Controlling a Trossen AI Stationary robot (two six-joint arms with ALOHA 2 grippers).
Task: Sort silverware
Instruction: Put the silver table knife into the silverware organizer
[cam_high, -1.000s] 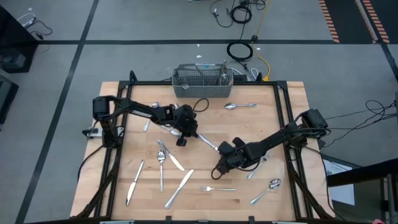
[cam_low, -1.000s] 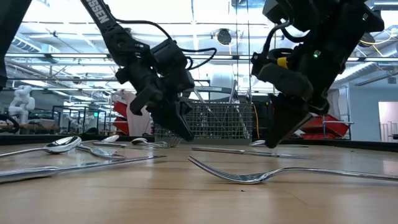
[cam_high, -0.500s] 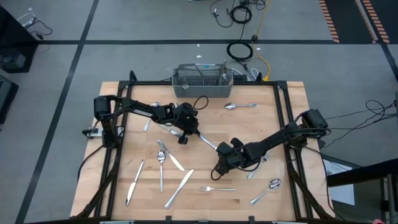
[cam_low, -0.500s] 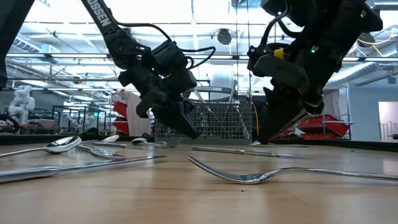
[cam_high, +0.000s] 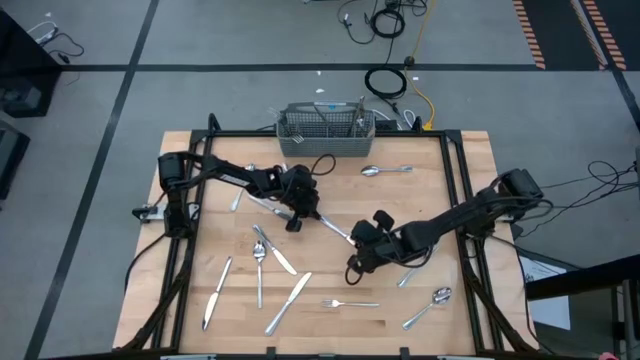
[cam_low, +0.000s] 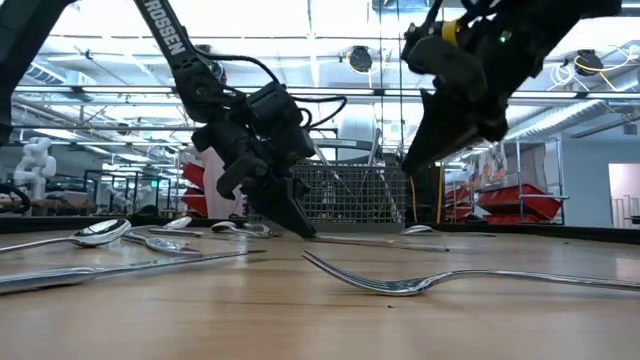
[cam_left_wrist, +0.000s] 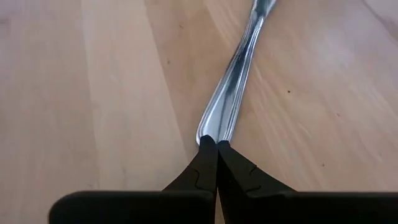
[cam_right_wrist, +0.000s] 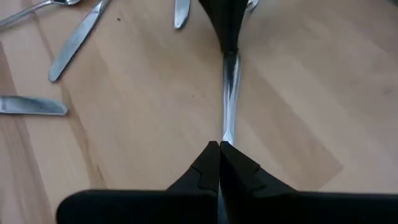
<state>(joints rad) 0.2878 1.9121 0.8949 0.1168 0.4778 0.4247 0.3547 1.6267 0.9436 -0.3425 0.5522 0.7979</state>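
bench (cam_high: 420, 195) w/ silverware scattered flat, mesh basket (cam_high: 326, 128) at far edge | L gripper (cam_high: 295, 222) & R gripper (cam_high: 352, 270) mid-bench, L w/ jaws pinching one end of a utensil (cam_high: 335, 233), R shut & empty above it — prob a handover so it can be re-gripped | fork (cam_low: 420, 280) loose nr front

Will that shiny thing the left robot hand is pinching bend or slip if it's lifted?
It probably won't bend: the utensil looks like solid metal, lying straight out from left gripper. It might slip, being glossy and pinched only at one thin end. Slim, so likely light.
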